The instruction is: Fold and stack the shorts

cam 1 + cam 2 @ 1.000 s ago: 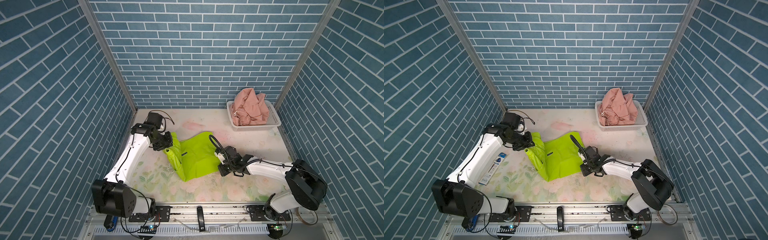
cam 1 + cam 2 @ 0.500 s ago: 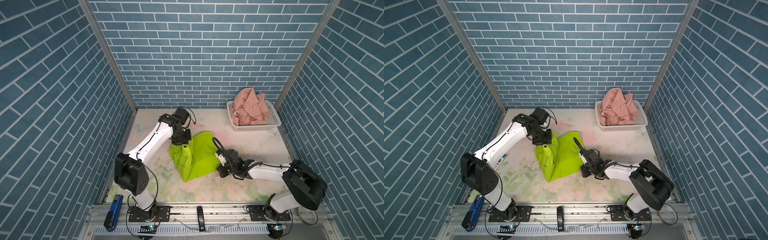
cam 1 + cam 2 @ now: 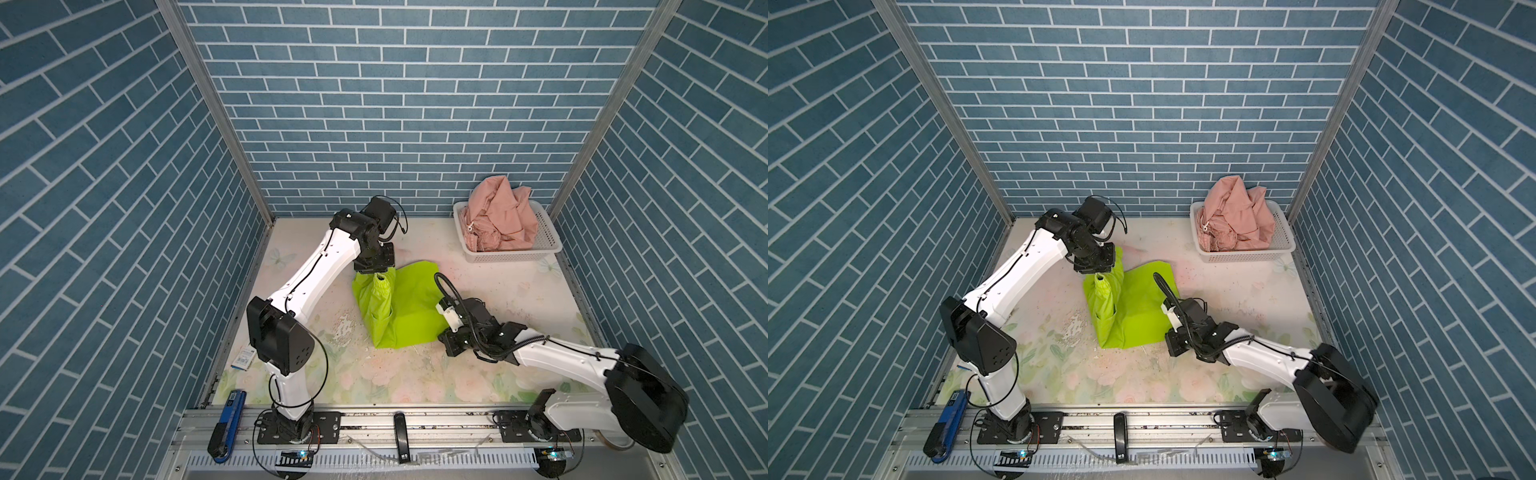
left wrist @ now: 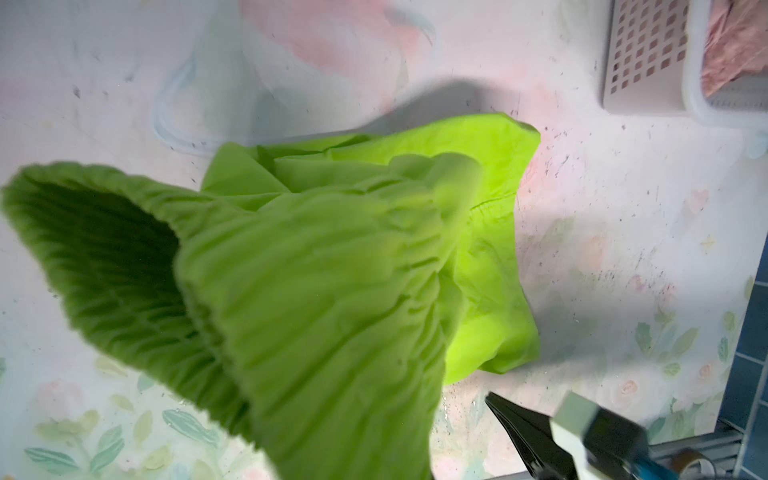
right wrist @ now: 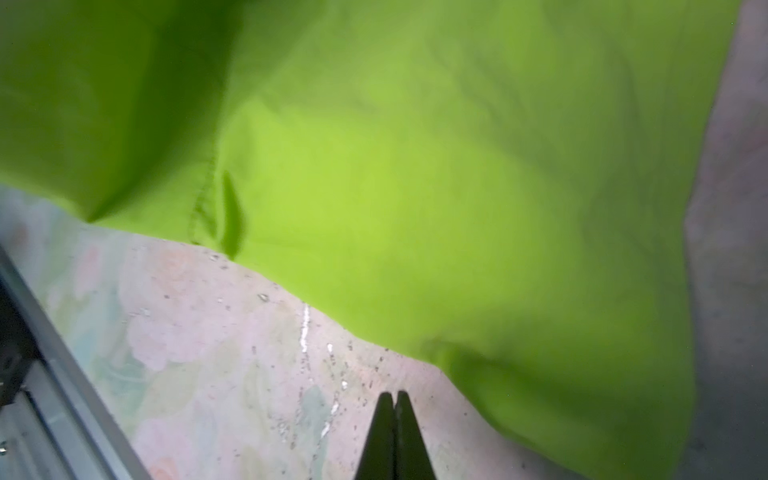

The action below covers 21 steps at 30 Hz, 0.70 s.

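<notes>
The lime green shorts (image 3: 409, 309) (image 3: 1136, 309) lie in the middle of the table, partly doubled over. My left gripper (image 3: 376, 275) (image 3: 1099, 275) is shut on their gathered waistband (image 4: 311, 291) and holds it raised above the rest. The fabric hides its fingers in the left wrist view. My right gripper (image 3: 449, 353) (image 3: 1173, 350) (image 5: 392, 395) is shut and empty, tips on bare table just off the shorts' front right edge (image 5: 415, 187). It also shows in the left wrist view (image 4: 500, 407). The pink shorts (image 3: 498, 216) (image 3: 1237, 216) sit crumpled in the basket.
The white perforated basket (image 3: 511, 255) (image 3: 1246, 255) (image 4: 648, 54) stands at the back right corner. A blue tool (image 3: 228, 419) (image 3: 951, 419) lies on the front left rail, and a small packet (image 3: 245, 358) by the left wall. Blue brick walls enclose three sides.
My left arm has swung from the left side toward the back middle, carrying the waistband rightward over the green shorts so they bunch narrower. The right gripper has barely moved.
</notes>
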Available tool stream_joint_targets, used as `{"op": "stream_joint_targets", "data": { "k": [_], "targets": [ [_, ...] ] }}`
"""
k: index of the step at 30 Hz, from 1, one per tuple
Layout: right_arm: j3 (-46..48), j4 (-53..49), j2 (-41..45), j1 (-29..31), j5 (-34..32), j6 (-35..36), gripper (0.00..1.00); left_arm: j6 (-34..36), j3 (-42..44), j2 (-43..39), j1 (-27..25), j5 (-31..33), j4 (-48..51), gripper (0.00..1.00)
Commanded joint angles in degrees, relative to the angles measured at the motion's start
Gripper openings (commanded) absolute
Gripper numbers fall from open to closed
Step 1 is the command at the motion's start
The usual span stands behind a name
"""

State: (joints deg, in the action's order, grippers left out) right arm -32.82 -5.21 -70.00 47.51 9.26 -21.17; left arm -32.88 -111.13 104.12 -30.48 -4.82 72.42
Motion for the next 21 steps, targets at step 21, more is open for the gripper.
{"op": "stream_joint_targets", "data": {
  "k": [21],
  "targets": [
    [-22.0, 16.7, -32.1, 11.4, 16.9, -1.8, 0.00, 5.1, 6.8, -11.0, 8.0, 3.0, 2.1, 0.00]
  ]
}}
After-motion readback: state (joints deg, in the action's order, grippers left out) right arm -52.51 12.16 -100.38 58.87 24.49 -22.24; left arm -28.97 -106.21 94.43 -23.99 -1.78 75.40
